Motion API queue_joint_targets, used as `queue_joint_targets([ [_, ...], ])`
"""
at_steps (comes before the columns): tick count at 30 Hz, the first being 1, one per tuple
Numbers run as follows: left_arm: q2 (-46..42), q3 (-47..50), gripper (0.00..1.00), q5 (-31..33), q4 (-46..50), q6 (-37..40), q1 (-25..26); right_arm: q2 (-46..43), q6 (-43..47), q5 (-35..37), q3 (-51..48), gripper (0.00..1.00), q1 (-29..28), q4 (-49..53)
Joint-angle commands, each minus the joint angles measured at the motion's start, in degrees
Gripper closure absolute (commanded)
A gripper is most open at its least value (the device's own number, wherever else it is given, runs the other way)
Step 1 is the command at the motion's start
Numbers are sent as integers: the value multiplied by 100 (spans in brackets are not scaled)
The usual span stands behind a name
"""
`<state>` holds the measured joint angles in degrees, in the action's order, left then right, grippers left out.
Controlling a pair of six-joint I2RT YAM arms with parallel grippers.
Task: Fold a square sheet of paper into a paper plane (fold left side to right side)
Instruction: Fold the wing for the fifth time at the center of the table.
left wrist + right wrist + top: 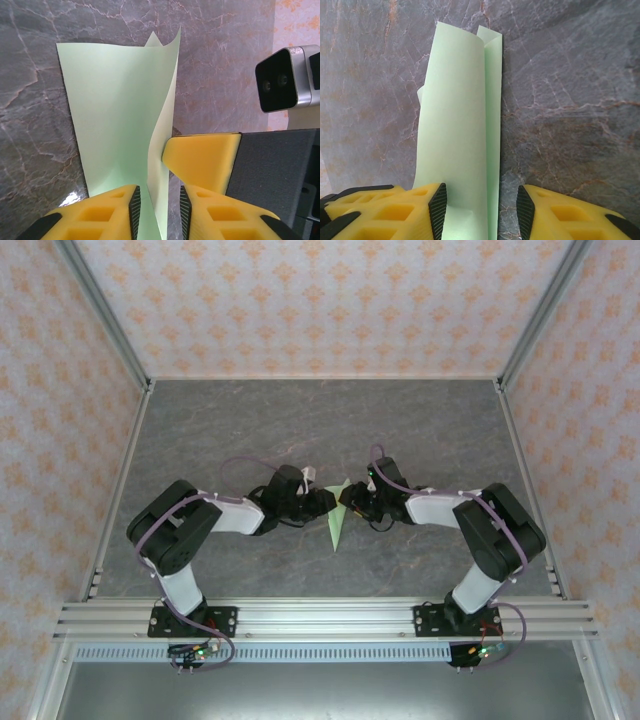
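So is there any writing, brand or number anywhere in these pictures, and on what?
None can be read.
The paper is plain green, unprinted.
The table has marbling, the walls a repeated ornament, no letters.
The camera on the other wrist bears no legible label.
The small board below the left base is too tiny to read.

paper (337,522) on table (250,430), between left gripper (327,501) and right gripper (350,498)
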<state>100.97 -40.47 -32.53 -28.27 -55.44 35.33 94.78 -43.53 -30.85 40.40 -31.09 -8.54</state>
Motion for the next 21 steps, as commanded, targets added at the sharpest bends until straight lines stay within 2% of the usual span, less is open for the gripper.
queue_joint_targets([
  [1,167,-222,73,20,-27,51,-44,297,69,18,99,54,-60,14],
  [10,164,-218,97,61,99,210,-171,70,67,-19,240,53,-46,96],
  [15,143,-238,100,20,194,389,-202,-353,278,90,582,49,148,579],
  [21,143,-283,100,-16,251,493,-203,-337,271,62,946,34,314,742],
])
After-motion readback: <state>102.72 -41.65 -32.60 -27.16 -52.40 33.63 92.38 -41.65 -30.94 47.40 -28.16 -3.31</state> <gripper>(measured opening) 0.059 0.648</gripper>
